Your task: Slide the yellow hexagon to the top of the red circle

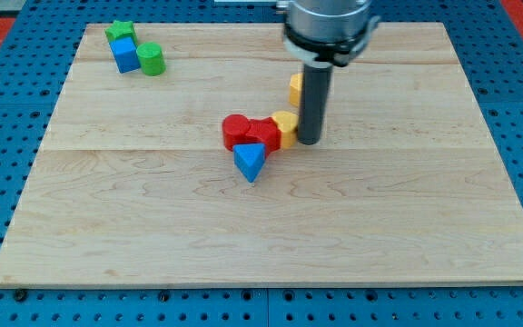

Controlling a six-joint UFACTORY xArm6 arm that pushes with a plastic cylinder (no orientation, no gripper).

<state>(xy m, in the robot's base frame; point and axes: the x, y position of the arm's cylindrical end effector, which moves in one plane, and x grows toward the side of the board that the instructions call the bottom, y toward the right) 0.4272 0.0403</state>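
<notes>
My tip [309, 141] sits on the counter [407, 236], touching or just beside the right side of the yellow heart [285, 125]. There is no gripper here, only the bare rod, holding nothing. The heart is pressed against a second red block [263, 134], with the red circle [235, 130] at that block's left and a blue triangle [251, 161] just below. My worry: pushing straight left would shove the whole cluster and carry the circle away. The yellow hexagon [295, 88] stands behind the rod.
</notes>
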